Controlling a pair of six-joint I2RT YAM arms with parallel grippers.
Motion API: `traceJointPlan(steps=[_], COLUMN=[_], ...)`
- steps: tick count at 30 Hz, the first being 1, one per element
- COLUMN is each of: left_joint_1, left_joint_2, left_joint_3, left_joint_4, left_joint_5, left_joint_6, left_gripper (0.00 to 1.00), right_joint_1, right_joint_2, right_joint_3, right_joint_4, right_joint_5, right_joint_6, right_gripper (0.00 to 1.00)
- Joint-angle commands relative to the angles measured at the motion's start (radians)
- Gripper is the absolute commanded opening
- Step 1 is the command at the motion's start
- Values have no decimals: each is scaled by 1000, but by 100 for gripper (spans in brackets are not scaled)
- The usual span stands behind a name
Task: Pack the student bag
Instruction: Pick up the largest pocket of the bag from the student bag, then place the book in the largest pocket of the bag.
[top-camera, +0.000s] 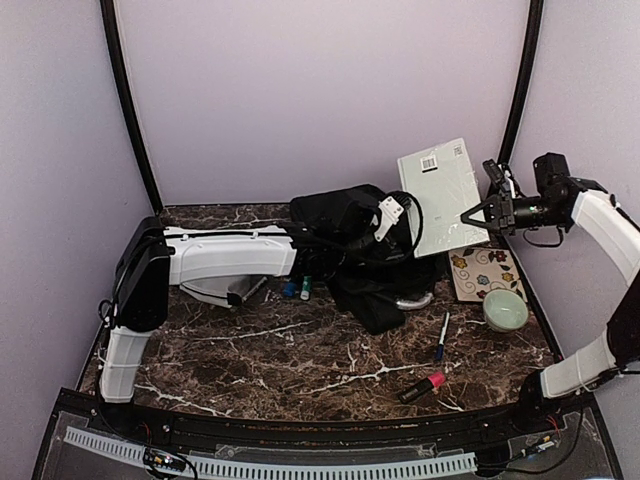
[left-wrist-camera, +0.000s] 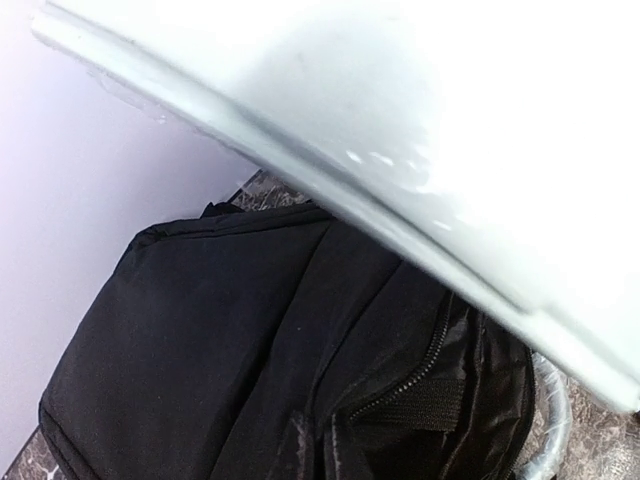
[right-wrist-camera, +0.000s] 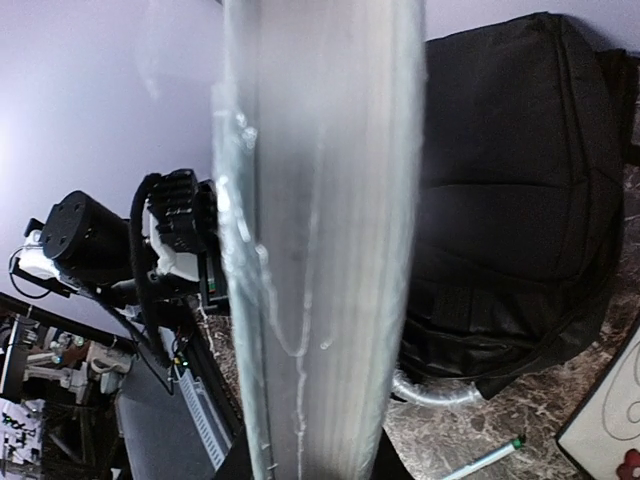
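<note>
Student bag: the black backpack (top-camera: 355, 255) lies slumped on the dark marble table (top-camera: 260, 350), towards the back and right of centre, with its grey handle loop (top-camera: 415, 300) poking out at the near right side.
Left gripper (top-camera: 388, 222): reached across over the top of the bag, fingers closed tight; only its fingertips show at the bottom edge of its own wrist view, against the dark fabric, so whether they pinch the fabric cannot be told.
Right gripper (top-camera: 472, 214): closed on the right edge of a white plastic-wrapped book (top-camera: 440, 190), holding it tilted in the air above the bag's right side.
Right of bag: floral pad (top-camera: 485, 272), and just in front of it a pale green bowl (top-camera: 505, 310).
Front of bag: pen (top-camera: 441, 337) and, nearer the front edge, a red marker (top-camera: 422, 387).
</note>
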Motion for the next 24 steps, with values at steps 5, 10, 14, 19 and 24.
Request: traceJointPlan(steps=[5, 10, 14, 19, 24], left_joint_1=[95, 123, 125, 127, 127], left_joint_2=[-77, -72, -55, -38, -36], left_joint_3=[-107, -117, -103, -66, -57], left_joint_4=[200, 265, 296, 310, 316], left_joint_5=[66, 82, 79, 70, 62], left_joint_6=[-162, -208, -208, -228, -241], left_gripper=[0, 0, 0, 0, 0], right_joint_1=[18, 47, 93, 128, 138], right_joint_2=[-14, -42, -57, -87, -160], right_joint_3=[-158, -276, -306, -465, -640], right_joint_4=[9, 64, 59, 171, 531], right_joint_5=[-289, -258, -254, -332, -389], right_joint_6=[-56, -7, 23, 200, 577], right_gripper=[0, 0, 0, 0, 0])
